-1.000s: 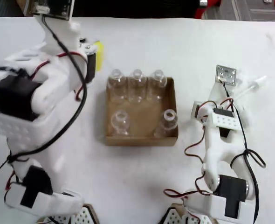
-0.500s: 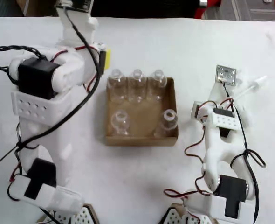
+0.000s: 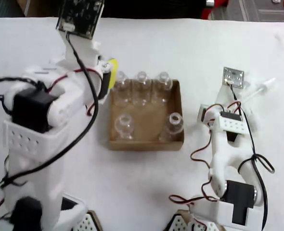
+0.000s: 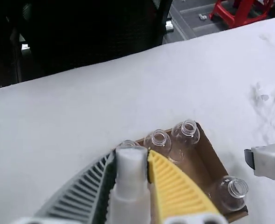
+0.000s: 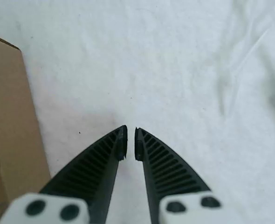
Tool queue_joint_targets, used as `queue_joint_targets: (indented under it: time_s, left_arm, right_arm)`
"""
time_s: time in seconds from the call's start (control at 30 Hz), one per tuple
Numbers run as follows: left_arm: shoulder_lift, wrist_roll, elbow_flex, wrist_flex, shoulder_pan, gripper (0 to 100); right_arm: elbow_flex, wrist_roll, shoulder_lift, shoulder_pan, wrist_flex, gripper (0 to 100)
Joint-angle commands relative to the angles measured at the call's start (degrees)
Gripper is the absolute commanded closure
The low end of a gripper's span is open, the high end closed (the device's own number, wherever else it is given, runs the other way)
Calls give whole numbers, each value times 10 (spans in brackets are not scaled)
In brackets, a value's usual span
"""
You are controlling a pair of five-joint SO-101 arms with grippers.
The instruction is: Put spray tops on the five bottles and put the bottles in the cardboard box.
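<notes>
While left pincer [image 4: 132, 155] grips a spray top [image 4: 128, 186] over the corner bottle [image 3: 120, 80] in the box [image 3: 147, 143], right pincer [image 5: 130, 142] rests closed, empty. Next, likely: seat top squarely on neck.

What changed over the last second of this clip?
The left gripper, shut on a spray top, swung toward the cardboard box and now sits over the far-left bottle. The right gripper, the box and the other bottles stayed put.
</notes>
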Motion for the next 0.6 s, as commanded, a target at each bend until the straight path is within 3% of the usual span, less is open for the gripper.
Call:
queue_joint_targets:
  time_s: [0.0,0.13,0.27,0.57]
  left_arm:
    - [-79,-7,99,-112,5,979]
    - [-109,-11,163,-182,6,979]
    - [-102,-42,164,-207,5,980]
    - [-100,-31,178,-292,4,980]
  right_arm:
    - [-4,7,-6,-6,-10,981]
    - [-4,7,-6,-7,-10,980]
    - [-4,7,-6,-7,-10,980]
    - [-4,7,-6,-7,-10,980]
